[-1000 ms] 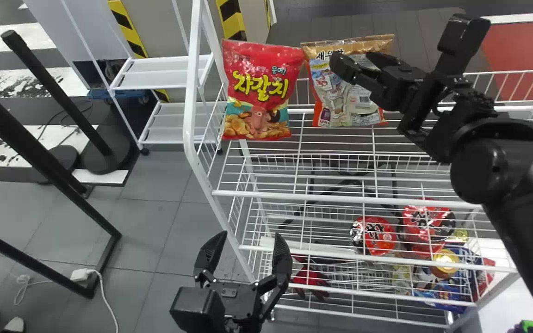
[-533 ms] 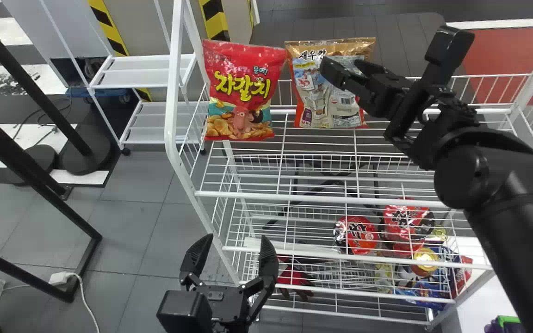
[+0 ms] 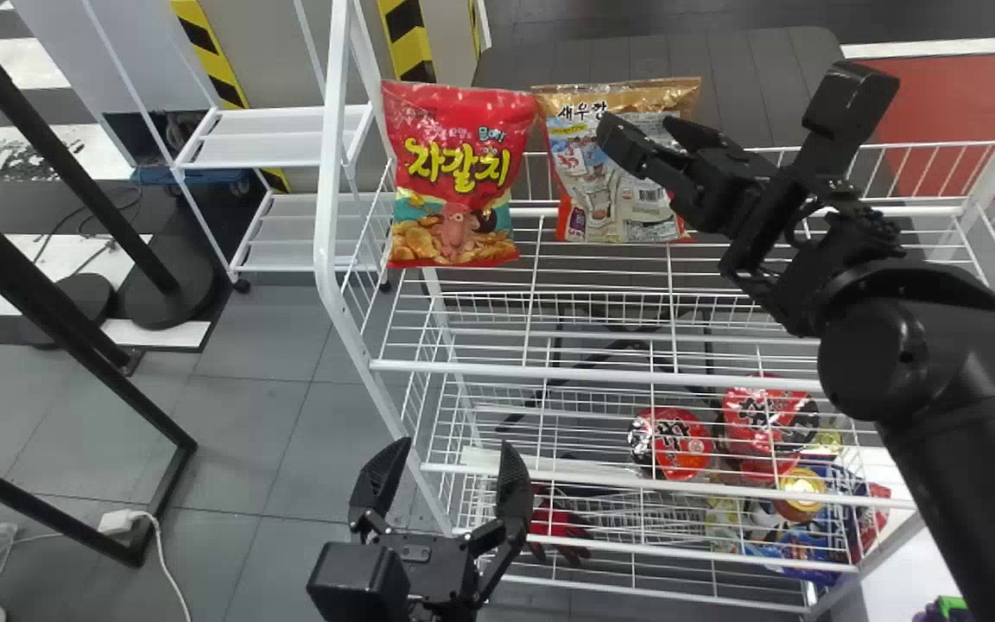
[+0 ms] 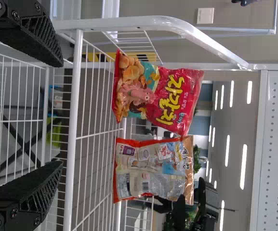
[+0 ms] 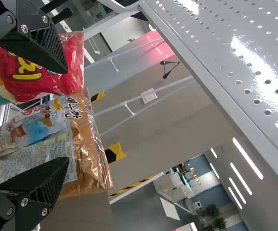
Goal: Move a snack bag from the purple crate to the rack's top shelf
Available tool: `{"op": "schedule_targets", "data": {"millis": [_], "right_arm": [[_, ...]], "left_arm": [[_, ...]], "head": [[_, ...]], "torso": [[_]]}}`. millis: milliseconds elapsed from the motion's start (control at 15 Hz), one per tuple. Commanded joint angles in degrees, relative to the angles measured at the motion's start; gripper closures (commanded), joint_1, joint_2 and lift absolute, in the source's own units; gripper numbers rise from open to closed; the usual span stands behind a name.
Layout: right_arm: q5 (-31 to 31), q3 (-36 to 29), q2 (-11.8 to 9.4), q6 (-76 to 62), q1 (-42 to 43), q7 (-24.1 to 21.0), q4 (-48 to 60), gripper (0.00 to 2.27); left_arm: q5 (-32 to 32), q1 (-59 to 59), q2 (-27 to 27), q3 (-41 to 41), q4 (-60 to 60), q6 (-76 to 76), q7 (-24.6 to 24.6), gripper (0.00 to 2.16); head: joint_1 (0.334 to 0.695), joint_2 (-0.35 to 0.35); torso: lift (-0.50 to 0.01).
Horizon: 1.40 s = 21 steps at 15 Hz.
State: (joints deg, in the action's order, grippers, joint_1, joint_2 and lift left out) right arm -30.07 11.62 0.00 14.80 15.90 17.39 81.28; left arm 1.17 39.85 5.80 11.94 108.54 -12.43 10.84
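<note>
Tool (image 3: 641,130) on the right is spread open at the brown-topped snack bag (image 3: 586,212), stood beside the red bag (image 3: 454,173) on the rack's top shelf (image 3: 549,372), so placement can be judged done, with a clean withdrawal called for next.

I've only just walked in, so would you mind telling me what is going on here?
The robot's right pincer is open right by a snack bag with a golden-brown top; it does not appear to be gripping it. That bag and a red snack bag stand side by side on the rack's top shelf. The left pincer is open and empty, near the rack's left front corner.
</note>
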Motion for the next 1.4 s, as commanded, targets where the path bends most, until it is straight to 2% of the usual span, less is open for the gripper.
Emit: {"op": "schedule_targets", "data": {"millis": [0,333,600,733,933,1200,1333], "right_arm": [[-1.5,-0.1,0.1,0.5,-1.0,0.0,2.3,0.2],[-4.6,-3.4,0.1,1.3,-4.4,0.1,10.7,0.2],[-8.8,-9.2,-4.7,3.6,-8.5,-0.3,16.8,0.2],[-6.5,-11.8,-7.0,4.9,-12.0,-1.8,21.6,0.2],[-4.1,-16.5,-9.7,6.8,-17.9,-1.5,27.2,0.2],[0.7,-22.4,-10.6,8.0,-27.3,1.7,33.2,0.2],[5.6,-23.1,-10.8,7.5,-32.6,3.7,35.2,0.2]], "left_arm": [[0.0,0.1,0.1,0.0,0.1,0.1,0.1,0.09],[0.7,0.4,0.3,-0.4,0.8,0.1,0.0,0.09],[0.8,0.8,0.4,-0.4,2.1,0.3,0.0,0.09],[0.8,1.1,0.4,-0.4,2.9,0.1,0.0,0.09],[0.8,1.0,0.3,-0.4,2.8,-0.4,0.0,0.09],[1.4,1.0,0.3,-0.7,3.0,-1.8,0.0,0.09],[1.8,1.3,0.3,-1.0,3.8,-2.7,0.1,0.09]], "head": [[0.695,0.158],[0.695,0.163],[0.695,0.119],[0.695,0.066],[0.695,0.011],[0.695,-0.065],[0.695,-0.087]], "torso": [[0.001],[0.001],[0.001],[0.001],[0.001],[0.001],[0.001]]}}
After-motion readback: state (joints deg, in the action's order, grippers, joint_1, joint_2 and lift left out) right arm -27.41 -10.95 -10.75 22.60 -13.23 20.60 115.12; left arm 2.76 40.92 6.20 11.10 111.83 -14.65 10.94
